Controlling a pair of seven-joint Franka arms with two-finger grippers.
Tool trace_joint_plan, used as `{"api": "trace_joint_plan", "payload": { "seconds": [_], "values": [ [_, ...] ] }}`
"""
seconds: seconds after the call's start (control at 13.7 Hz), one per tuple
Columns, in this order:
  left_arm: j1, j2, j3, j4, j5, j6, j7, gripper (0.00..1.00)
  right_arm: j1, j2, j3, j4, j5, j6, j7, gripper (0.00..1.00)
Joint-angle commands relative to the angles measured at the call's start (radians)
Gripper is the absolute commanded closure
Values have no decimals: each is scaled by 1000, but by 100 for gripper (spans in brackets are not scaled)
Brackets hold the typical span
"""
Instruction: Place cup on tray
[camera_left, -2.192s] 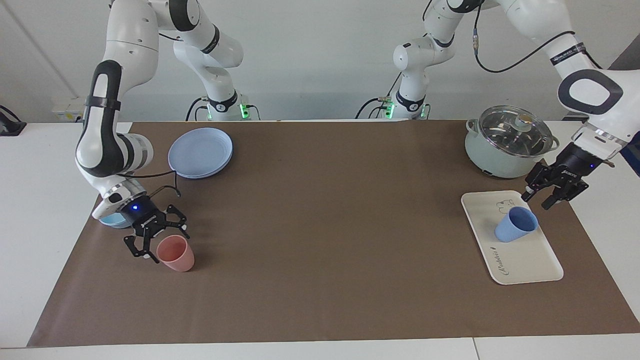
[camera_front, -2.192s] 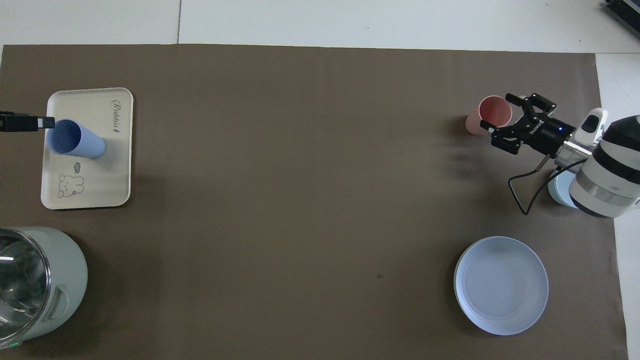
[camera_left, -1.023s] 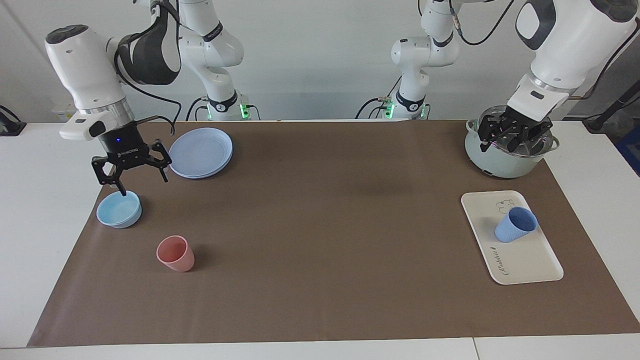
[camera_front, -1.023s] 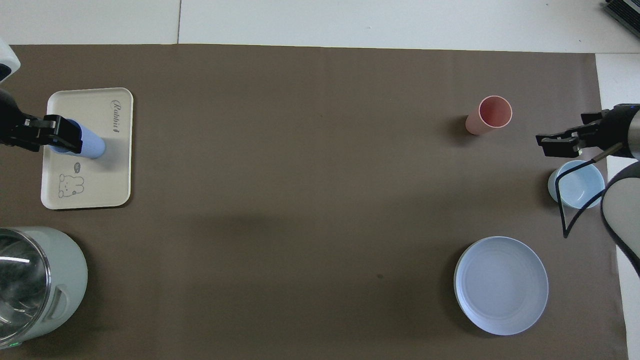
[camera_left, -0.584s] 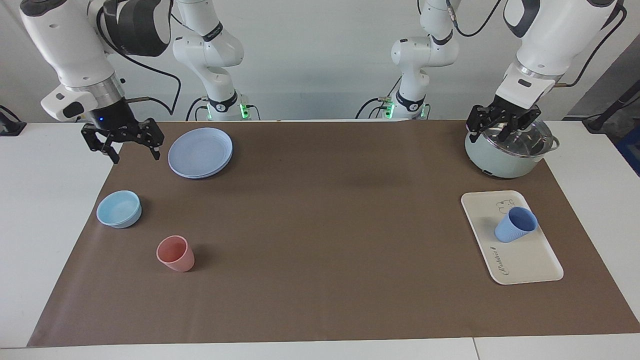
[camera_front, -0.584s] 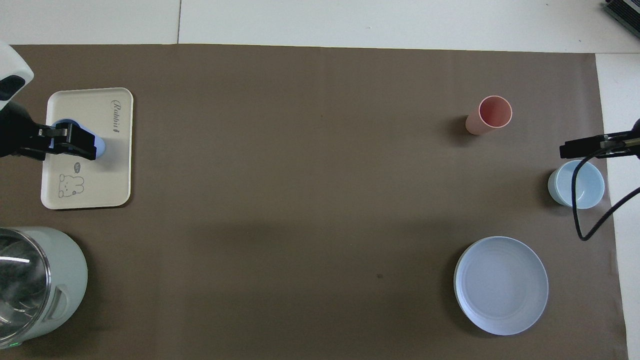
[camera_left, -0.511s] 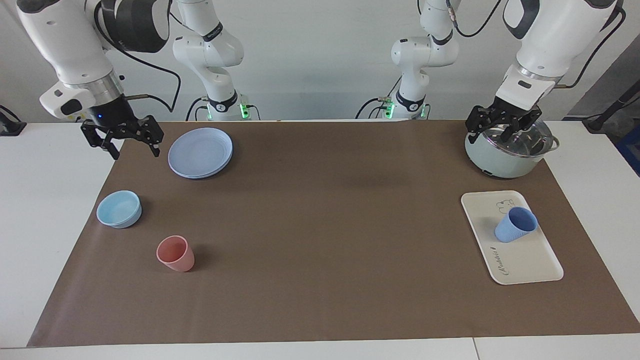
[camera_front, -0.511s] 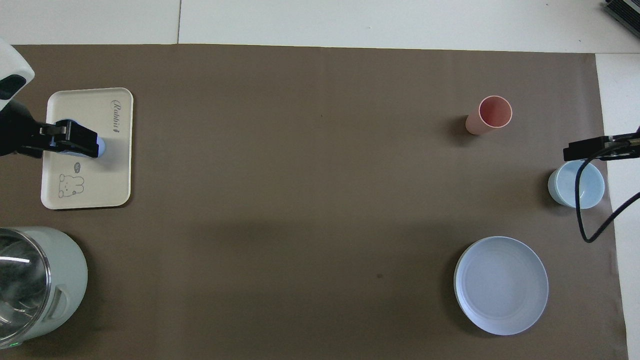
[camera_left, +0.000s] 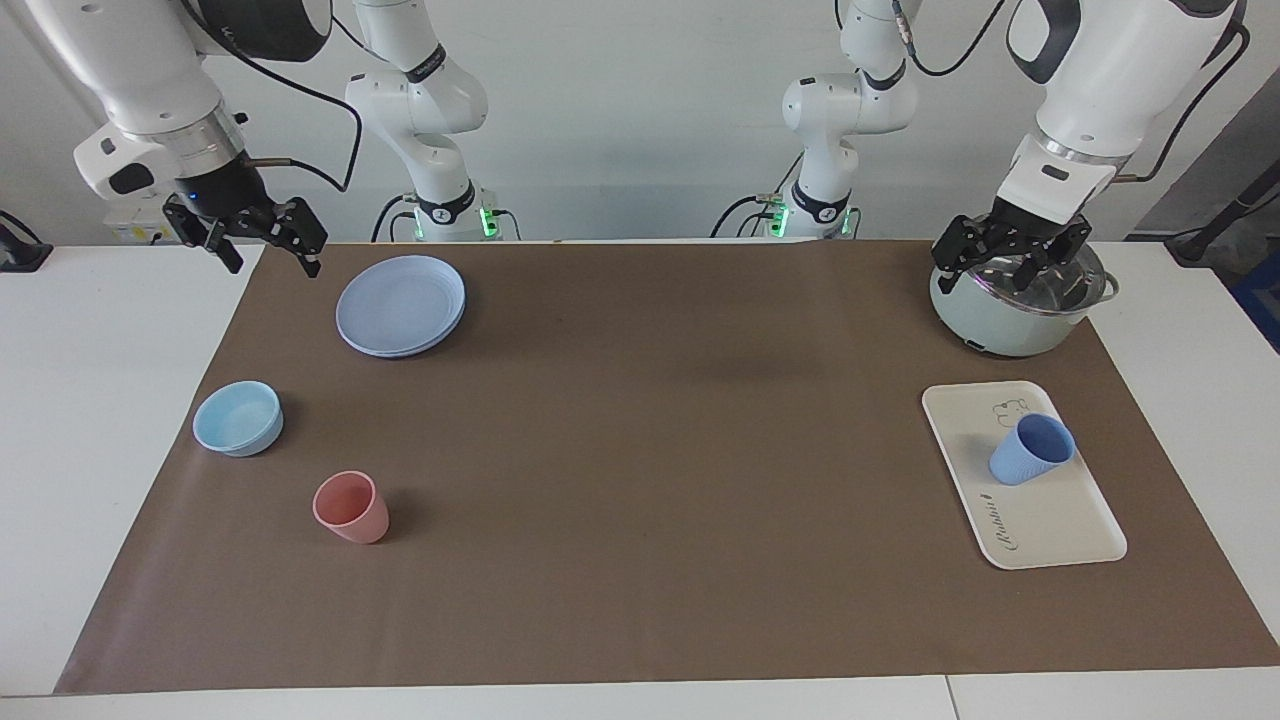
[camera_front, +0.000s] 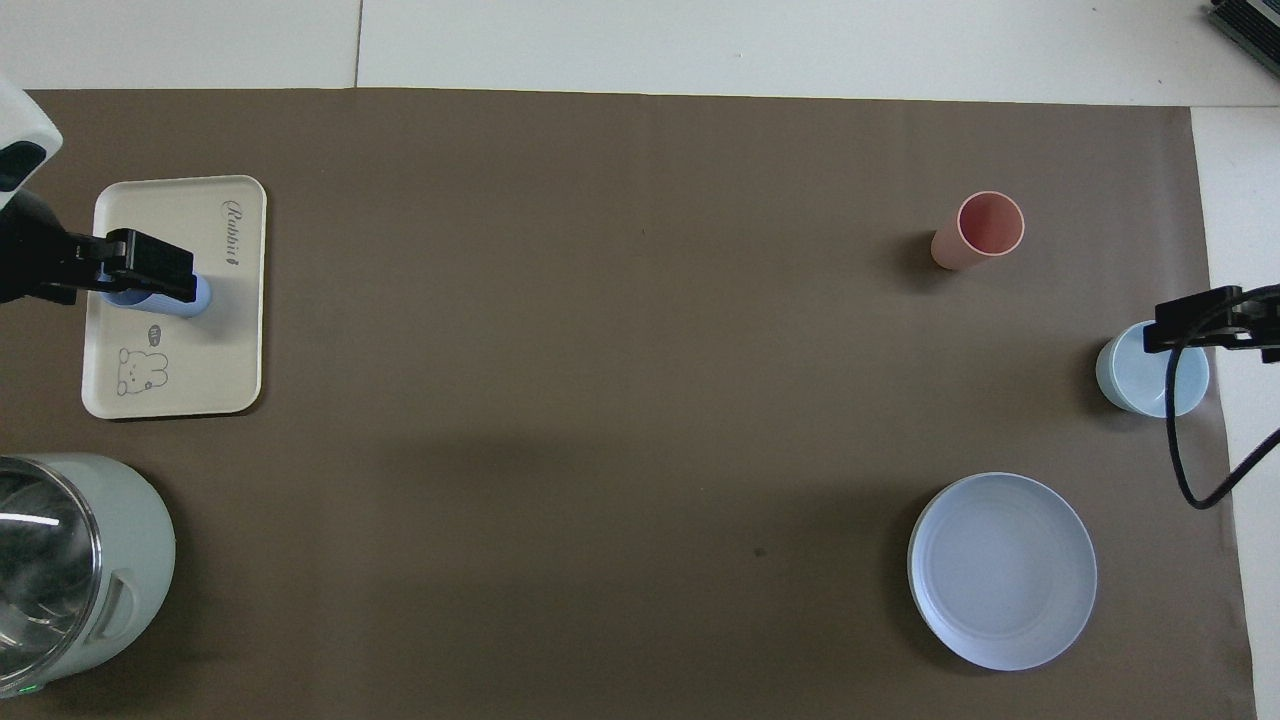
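While the cup (camera_left: 1033, 450) stood upright on the tray (camera_left: 1045, 520), near the pot (camera_left: 1015, 300), both hands hung empty with fingers apart, left hand (camera_left: 1007, 258) over that pot, right hand (camera_left: 263, 237) raised beside the plate (camera_left: 400, 304), so only a careless sweep could topple it.

i'm in a robot lab: my two arms bolted at a white table (camera_left: 620, 700) w/ brown paper mat (camera_left: 650, 450), bare white wall, cables, kitchenware props laid out.
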Motion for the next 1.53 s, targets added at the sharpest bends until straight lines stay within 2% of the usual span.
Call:
{"api": "trace_joint_plan", "payload": {
  "seconds": [0.0, 0.51, 0.73, 1.02, 1.46],
  "values": [
    [13, -15, -5, -21, 11, 31, -3, 0, 38, -36, -43, -1, -21, -46, 20, 0],
    [40, -13, -5, -29, 11, 36, -4, 0, 55, -48, -37, -9, -9, -54, 78, 0],
    [42, -16, -5, -37, 11, 34, -3, 0, 70, -37, -12, 29, -16, -114, 83, 0],
    [53, -13, -1, -34, 11, 57, -1, 0, 64, -39, -12, 20, -27, -95, 69, 0],
    [37, -29, -1, -17, 13, -36, -15, 0, 64, -42, -12, 7, -36, -49, 45, 0]
  ]
}}
